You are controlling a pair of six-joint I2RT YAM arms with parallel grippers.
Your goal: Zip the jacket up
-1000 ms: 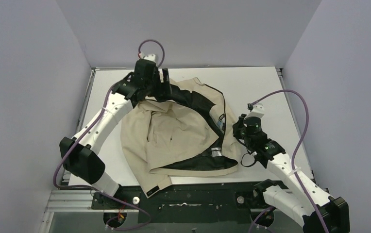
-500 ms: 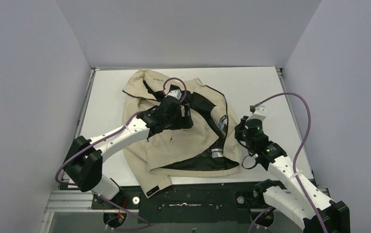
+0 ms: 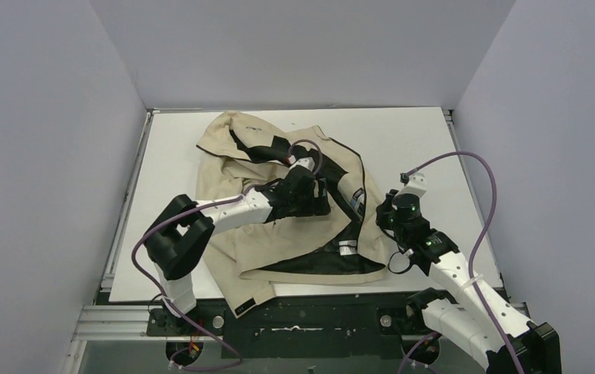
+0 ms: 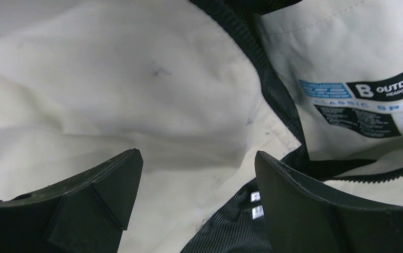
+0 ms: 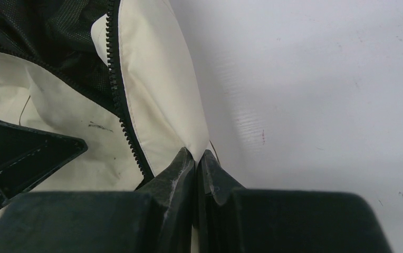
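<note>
The beige jacket [image 3: 279, 241] lies crumpled and unzipped on the white table [image 3: 419, 140], its black lining [image 3: 318, 261] showing. My left gripper [image 3: 322, 199] hovers open over the jacket's middle. In the left wrist view its fingers [image 4: 197, 155] straddle beige cloth and black mesh lining [image 4: 231, 226], beside a printed label [image 4: 368, 100]. My right gripper [image 3: 384, 210] sits at the jacket's right edge. In the right wrist view it [image 5: 197, 154] is shut, pinching the beige front edge just right of the dark zipper teeth [image 5: 120, 105].
Grey walls enclose the table on the left, back and right. Bare white table [image 5: 320, 79] lies to the right of the jacket. A purple cable [image 3: 473, 179] loops above the right arm. A sleeve's cuff hangs over the table's near edge [image 3: 248, 304].
The left arm has swung from the jacket's collar at the back toward the near right, and now hangs over the jacket's middle. The right arm has barely moved.
</note>
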